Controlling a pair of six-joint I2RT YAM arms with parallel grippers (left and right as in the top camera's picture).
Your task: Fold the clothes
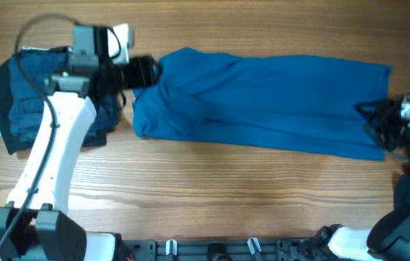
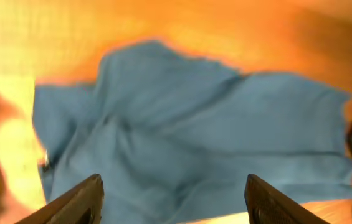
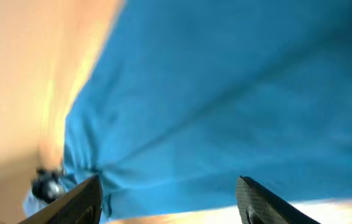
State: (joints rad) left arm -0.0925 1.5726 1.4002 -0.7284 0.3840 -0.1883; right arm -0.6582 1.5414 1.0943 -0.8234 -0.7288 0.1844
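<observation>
- Across the middle of the table [image 1: 212,196] lies the blue shirt [image 1: 277,101], doubled into a long band and bunched at its left end.
- Left gripper [image 1: 149,71] hovers at that bunched end, fingers spread, nothing between them.
- Right gripper [image 3: 169,196] is over the shirt's right edge, fingers likewise apart and empty.
- Dark clothes [image 1: 16,109] are heaped at far left, partly beneath the left arm [image 1: 52,152].

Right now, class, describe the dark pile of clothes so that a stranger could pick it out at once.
Start at the wooden table and find the long blue shirt spread across its middle. Beyond the shirt's bunched end, at the picture's left side, lies the dark pile: navy, compact, not bright blue.
</observation>
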